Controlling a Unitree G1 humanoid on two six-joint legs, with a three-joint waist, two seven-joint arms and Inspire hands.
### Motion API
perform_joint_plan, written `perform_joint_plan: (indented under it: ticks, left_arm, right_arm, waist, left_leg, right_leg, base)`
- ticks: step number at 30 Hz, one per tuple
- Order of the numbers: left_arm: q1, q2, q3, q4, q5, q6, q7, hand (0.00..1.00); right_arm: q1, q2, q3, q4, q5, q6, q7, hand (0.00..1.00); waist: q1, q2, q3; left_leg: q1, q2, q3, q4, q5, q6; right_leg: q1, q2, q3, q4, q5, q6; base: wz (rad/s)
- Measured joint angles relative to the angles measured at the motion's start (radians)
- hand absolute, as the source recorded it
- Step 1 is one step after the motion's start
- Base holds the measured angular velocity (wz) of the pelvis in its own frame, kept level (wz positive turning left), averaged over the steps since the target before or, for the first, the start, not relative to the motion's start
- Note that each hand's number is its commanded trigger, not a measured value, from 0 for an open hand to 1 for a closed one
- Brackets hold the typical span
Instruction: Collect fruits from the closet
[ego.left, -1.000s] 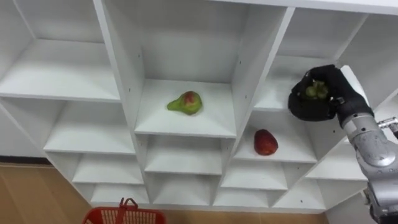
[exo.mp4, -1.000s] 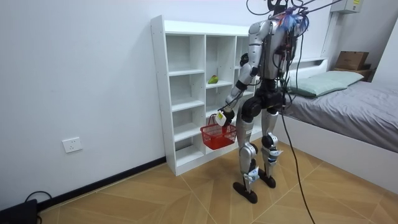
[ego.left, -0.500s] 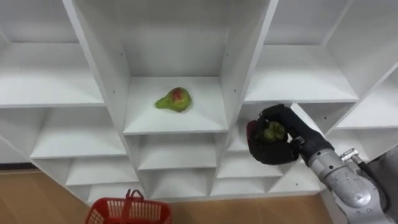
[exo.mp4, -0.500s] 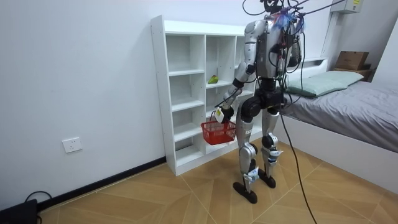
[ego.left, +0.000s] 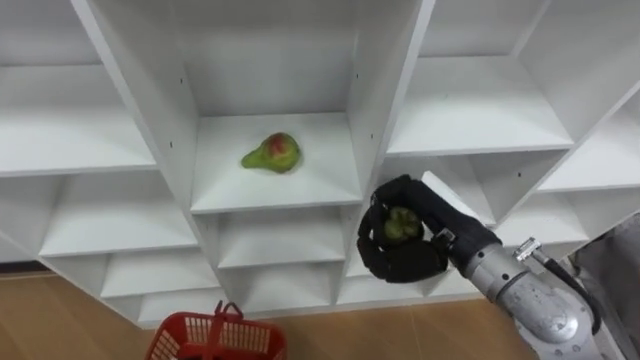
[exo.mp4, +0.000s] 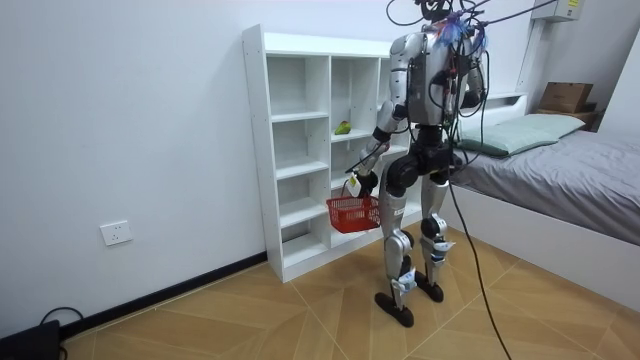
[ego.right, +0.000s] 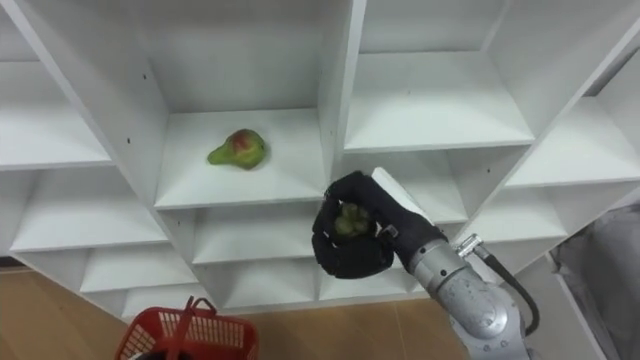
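**Green round fruit (ego.left: 402, 224) gripped and ready for the drop**

Standing here, I see the robot upright, close in front of the tall white shelved closet (exo.mp4: 290, 150). Its right robot hand (ego.left: 400, 255) is curled tightly round the fruit and holds it out in front of the shelves, not inside any compartment. The left robot hand (exo.mp4: 357, 182) hangs low by its hip, closed on the handle of a red plastic basket (ego.left: 215, 338) that dangles clear of the floor.

By my reckoning the pick is done and the carry to the basket is in hand. The next move calls for swinging the right robot hand down and towards the robot's left. Once it is above the basket's open top, the fingers should loosen.

A green pear with a red blush (ego.left: 272, 153) lies on the middle shelf, not yet collected.
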Motion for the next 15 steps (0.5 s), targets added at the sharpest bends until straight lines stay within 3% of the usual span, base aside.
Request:
perform_joint_plan:
  ticks: [5, 8, 15]
  left_arm:
    - [-0.003, 0.001, -0.022, -0.02, 0.0, -0.011, -0.001, 1.0]
    - [-0.016, 0.007, -0.052, -0.031, 0.001, -0.013, -0.004, 1.0]
    - [-0.04, 0.006, -0.088, -0.087, 0.0, -0.041, -0.022, 1.0]
  right_arm:
    - [0.0, 0.0, 0.009, 0.001, -0.001, 0.0, 0.011, 1.0]
    - [-0.003, 0.0, 0.043, 0.006, -0.015, -0.001, 0.011, 1.0]
    - [-0.016, 0.008, 0.132, 0.12, -0.056, -0.024, 0.001, 1.0]
  waist:
    - [-0.001, 0.014, 0.0054]
    - [0.0, 0.021, 0.0017]
    - [0.009, 0.026, 0.0045]
  left_leg:
    - [-0.018, 0.001, -0.001, 0.005, 0.0, 0.001]
    - [-0.03, 0.001, -0.003, 0.013, 0.0, 0.001]
    - [-0.063, 0.002, -0.011, 0.033, 0.001, 0.001]
  right_leg:
    - [-0.009, 0.0, -0.002, -0.004, 0.005, 0.0]
    - [-0.023, 0.0, -0.003, -0.002, 0.006, -0.001]
    - [-0.048, -0.003, -0.012, 0.007, 0.007, -0.002]
  base:
    - [0.0]
    - [0.01]
    - [0.02]
